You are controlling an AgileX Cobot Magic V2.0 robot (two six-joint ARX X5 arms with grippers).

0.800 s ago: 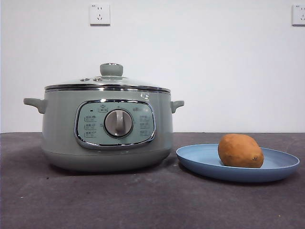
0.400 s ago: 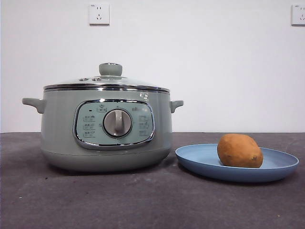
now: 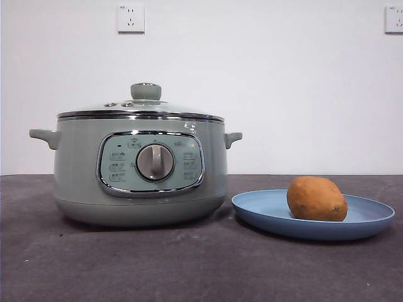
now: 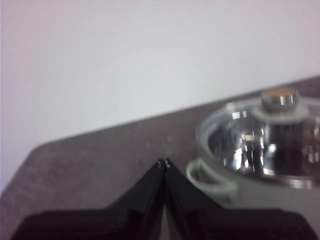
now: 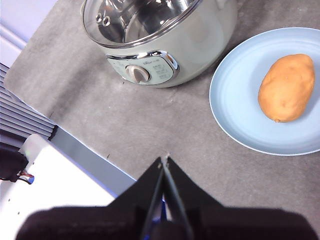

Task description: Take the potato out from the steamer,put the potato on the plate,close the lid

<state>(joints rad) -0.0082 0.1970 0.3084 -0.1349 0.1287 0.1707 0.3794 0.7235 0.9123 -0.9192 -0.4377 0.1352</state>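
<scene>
The sage-green steamer (image 3: 138,170) stands on the dark table with the glass lid (image 3: 140,111) resting on it, green knob (image 3: 146,91) up. The orange-brown potato (image 3: 317,198) lies on the light-blue plate (image 3: 264,211) to the steamer's right. No arm shows in the front view. My left gripper (image 4: 163,162) is shut and empty, off to the side of the steamer's handle (image 4: 207,177). My right gripper (image 5: 164,160) is shut and empty, high above the table, back from the steamer (image 5: 200,45) and the plate (image 5: 235,110) with the potato (image 5: 286,87).
Two wall sockets (image 3: 131,18) sit on the white wall behind. The right wrist view shows the table's edge and a white base unit (image 5: 55,185) beside it.
The picture has shifted by a few pixels since a second ago. Steamer, lid, plate and potato stand as before.
</scene>
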